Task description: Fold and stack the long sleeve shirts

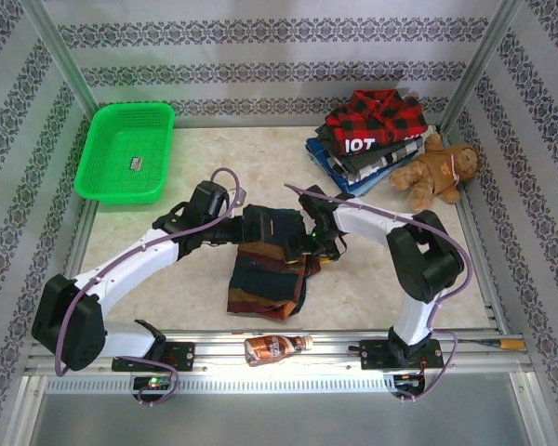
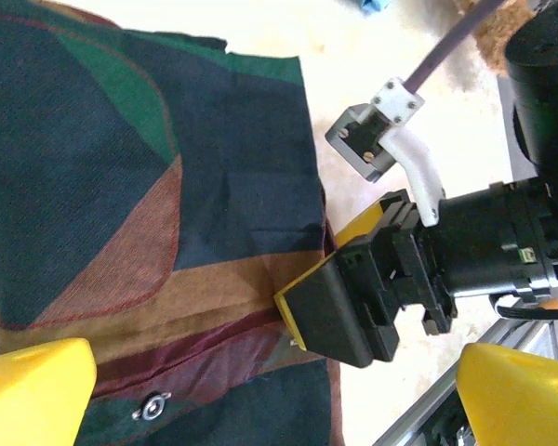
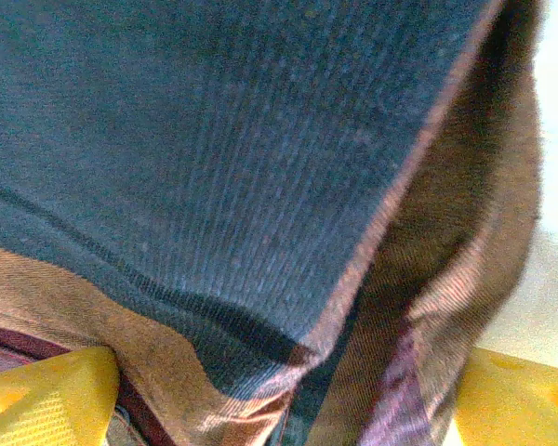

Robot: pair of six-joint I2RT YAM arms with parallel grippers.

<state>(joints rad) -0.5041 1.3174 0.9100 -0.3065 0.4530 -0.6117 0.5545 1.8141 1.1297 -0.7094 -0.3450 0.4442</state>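
- The left gripper (image 2: 279, 404) is seen with its yellow fingers (image 2: 33, 395) spread wide and nothing pinched between them. The plaid shirt (image 2: 149, 186) lies flat just below them.
- The right gripper (image 3: 284, 400) is likewise held wide. Cloth of the same shirt is bunched in the gap between its pads (image 3: 46, 395), but no grip on it can be made out.
- The two grippers are set tip to tip and close together over the far end of the shirt. In the left wrist view the right one is found at the shirt's right-hand edge.
- The shirt is folded into a narrow pack at the middle of the table (image 1: 353, 288). Its long axis runs from the fingers back toward the arm bases, so most of it lies on the near side of both grippers.
- The stack of folded shirts (image 1: 372, 139), topped by a red-black check, is placed at the far right, well apart from the plaid one. The right arm is judged the nearer for carrying it there.
- The teddy bear (image 1: 437, 174) is seated just beside the stack, on its right — it could be brushed on the way in.
- The green basket (image 1: 126, 153) at far left and the bottle (image 1: 277, 347) on the near rail are judged clear of that path.
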